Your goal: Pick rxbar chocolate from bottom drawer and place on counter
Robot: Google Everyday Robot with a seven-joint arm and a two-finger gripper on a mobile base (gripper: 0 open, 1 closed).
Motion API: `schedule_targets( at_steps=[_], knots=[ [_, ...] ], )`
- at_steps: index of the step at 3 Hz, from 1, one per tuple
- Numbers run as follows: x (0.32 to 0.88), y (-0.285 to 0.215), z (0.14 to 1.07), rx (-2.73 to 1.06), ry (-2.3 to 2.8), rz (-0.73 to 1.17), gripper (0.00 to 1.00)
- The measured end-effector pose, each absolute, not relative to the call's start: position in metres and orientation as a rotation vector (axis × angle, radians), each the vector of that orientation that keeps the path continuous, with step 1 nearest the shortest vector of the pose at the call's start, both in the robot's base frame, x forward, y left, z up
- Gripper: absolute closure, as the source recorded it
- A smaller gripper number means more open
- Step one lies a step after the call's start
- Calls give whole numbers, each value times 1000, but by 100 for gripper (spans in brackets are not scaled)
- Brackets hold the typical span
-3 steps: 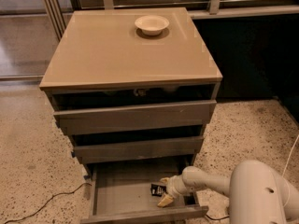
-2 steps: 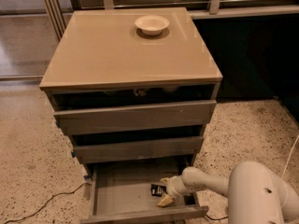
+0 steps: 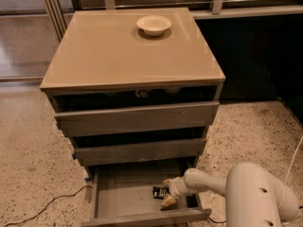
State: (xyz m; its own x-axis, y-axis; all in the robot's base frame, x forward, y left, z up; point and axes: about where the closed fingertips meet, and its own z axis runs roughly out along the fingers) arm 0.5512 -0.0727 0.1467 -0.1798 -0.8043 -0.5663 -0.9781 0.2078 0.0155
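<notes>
The rxbar chocolate (image 3: 159, 192) lies on the floor of the pulled-out bottom drawer (image 3: 118, 189), toward its right side. The gripper (image 3: 166, 192) is down in that drawer just right of the bar, its fingers (image 3: 168, 202) spread apart, one on the far side and one on the near side. They may be touching the wrapper, but it is hard to tell. A white bowl (image 3: 154, 24) sits far back on the counter (image 3: 118, 56).

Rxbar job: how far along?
Done: the bottom drawer is pulled open. In hand: the gripper is down inside it, fingers open either side of the rxbar, which lies on the drawer floor. Left: close, lift, and place it on the counter, where a bowl sits.
</notes>
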Motion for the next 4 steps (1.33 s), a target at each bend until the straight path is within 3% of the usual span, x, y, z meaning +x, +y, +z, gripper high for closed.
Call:
schedule_targets(
  at_steps=[4],
  knots=[
    [572, -96, 134, -1698, 2075, 478, 33]
  ],
)
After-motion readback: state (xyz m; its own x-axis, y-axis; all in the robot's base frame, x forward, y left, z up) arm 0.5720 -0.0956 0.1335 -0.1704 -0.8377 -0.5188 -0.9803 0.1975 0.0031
